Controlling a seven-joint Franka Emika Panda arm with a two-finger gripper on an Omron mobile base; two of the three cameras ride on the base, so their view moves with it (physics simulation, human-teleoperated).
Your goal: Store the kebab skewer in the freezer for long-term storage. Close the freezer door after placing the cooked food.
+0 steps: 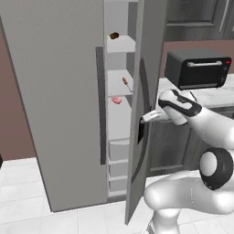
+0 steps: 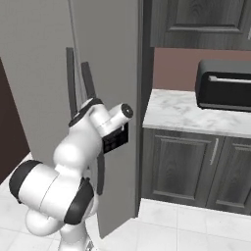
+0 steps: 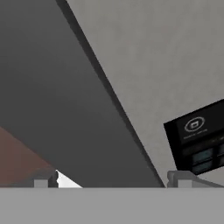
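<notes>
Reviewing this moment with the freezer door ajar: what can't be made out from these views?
- Gripper: left base view, fingertips blurred against the freezer door; contact unclear.
- Kebab skewer: left base view, too small for detail.
- Freezer shelves: right base view, hidden behind the door.
- Control panel: hand view, cut off by the right edge.

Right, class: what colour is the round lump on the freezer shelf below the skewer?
Pink; the round lump shows best in the left base view.

Flat, even light (soft, rendered)
</notes>
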